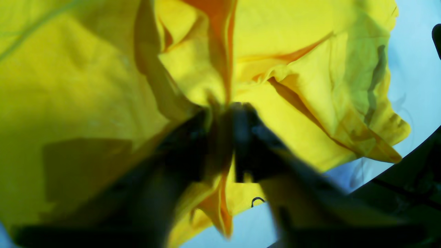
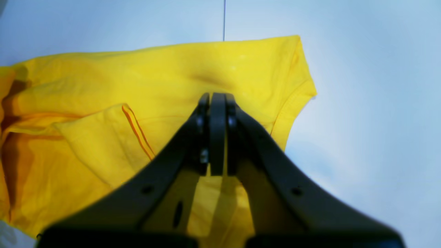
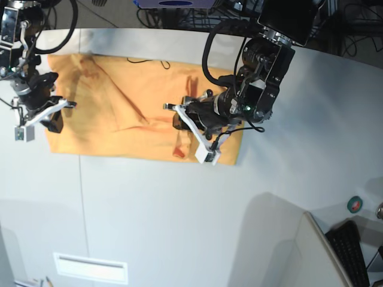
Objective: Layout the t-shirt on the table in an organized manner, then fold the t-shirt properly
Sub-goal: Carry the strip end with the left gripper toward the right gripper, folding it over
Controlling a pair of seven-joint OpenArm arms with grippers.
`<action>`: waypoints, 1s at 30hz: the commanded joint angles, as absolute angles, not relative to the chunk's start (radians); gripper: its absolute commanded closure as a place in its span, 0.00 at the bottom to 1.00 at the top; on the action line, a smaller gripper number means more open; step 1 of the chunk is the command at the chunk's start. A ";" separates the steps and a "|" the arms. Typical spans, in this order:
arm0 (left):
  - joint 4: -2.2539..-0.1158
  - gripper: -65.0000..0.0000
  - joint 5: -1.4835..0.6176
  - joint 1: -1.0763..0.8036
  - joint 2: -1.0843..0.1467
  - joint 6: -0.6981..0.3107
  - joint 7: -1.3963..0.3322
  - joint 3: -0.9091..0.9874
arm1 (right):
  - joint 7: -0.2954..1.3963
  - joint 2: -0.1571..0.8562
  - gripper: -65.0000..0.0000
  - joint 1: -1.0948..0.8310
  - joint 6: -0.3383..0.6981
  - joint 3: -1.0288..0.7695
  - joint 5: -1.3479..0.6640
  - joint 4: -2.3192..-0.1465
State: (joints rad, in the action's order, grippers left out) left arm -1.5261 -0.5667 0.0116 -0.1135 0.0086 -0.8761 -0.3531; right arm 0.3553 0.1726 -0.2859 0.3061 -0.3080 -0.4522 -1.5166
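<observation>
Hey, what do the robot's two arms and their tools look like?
Both arms are black with thick black cables. The left tool and right tool have white outer parts in the base view; wrist views show dark, tapering fingers.
</observation>
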 commanded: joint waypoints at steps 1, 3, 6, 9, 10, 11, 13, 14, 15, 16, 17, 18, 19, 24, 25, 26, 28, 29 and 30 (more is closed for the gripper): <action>-1.540 0.61 -0.578 0.039 -0.107 0.004 -0.863 -0.352 | 0.331 0.182 1.00 -0.278 0.311 -0.312 -0.464 -1.531; -1.540 0.41 -0.578 0.041 -0.104 0.004 -0.863 -0.352 | 0.331 0.182 1.00 -0.278 0.311 -0.311 -0.464 -1.531; -1.537 0.20 -0.578 0.054 -0.079 -0.001 -0.863 -0.358 | 0.331 0.182 1.00 -0.278 0.311 -0.309 -0.464 -1.531; -1.498 0.22 -0.581 0.085 -0.071 -0.001 -0.863 -0.447 | 0.331 0.182 1.00 -0.278 0.311 -0.309 -0.466 -1.532; -1.494 0.25 -0.582 0.096 -0.071 -0.001 -0.863 -0.478 | 0.331 0.182 1.00 -0.278 0.311 -0.309 -0.466 -1.535; -1.498 0.28 -0.582 0.099 -0.071 0.002 -0.863 -0.499 | 0.331 0.182 1.00 -0.278 0.311 -0.309 -0.466 -1.537; -1.524 0.38 -0.582 0.099 -0.077 0.004 -0.863 -0.492 | 0.331 0.182 1.00 -0.278 0.311 -0.314 -0.469 -1.537; -1.540 0.45 -0.582 0.093 -0.081 0.004 -0.863 -0.476 | 0.331 0.182 1.00 -0.278 0.311 -0.315 -0.469 -1.537; -1.555 0.53 -0.582 0.079 -0.082 0.004 -0.863 -0.455 | 0.331 0.182 1.00 -0.278 0.311 -0.315 -0.469 -1.537; -1.577 0.65 -0.582 0.062 -0.090 0.004 -0.863 -0.420 | 0.331 0.182 1.00 -0.278 0.311 -0.315 -0.469 -1.537; -1.592 0.77 -0.581 0.050 -0.101 0.004 -0.863 -0.384 | 0.331 0.182 1.00 -0.280 0.311 -0.315 -0.469 -1.537; -1.603 0.92 -0.581 0.036 -0.110 0.004 -0.863 -0.351 | 0.331 0.182 1.00 -0.282 0.311 -0.315 -0.469 -1.537; -1.607 1.00 -0.579 0.027 -0.111 0.004 -0.863 -0.320 | 0.331 0.182 1.00 -0.282 0.311 -0.312 -0.469 -1.537; -1.566 1.00 -0.576 0.022 -0.150 0.004 -0.863 -0.202 | 0.331 0.179 1.00 -0.277 0.311 -0.292 -0.469 -1.538; -1.561 1.00 -0.576 0.019 -0.160 0.004 -0.863 -0.189 | 0.331 0.179 1.00 -0.275 0.311 -0.282 -0.470 -1.538; -1.561 1.00 -0.576 0.015 -0.176 0.004 -0.863 -0.174 | 0.331 0.179 1.00 -0.272 0.311 -0.277 -0.470 -1.547; -1.563 1.00 -0.576 -0.022 -0.211 0.001 -0.857 -0.147 | 0.331 0.179 1.00 -0.275 0.311 -0.278 -0.470 -1.573; -1.563 1.00 -0.576 -0.036 -0.228 0.001 -0.854 -0.130 | 0.331 0.177 1.00 -0.278 0.311 -0.280 -0.470 -1.584; -1.558 1.00 -0.576 -0.054 -0.242 -0.001 -0.845 -0.105 | 0.331 0.177 1.00 -0.285 0.309 -0.282 -0.472 -1.592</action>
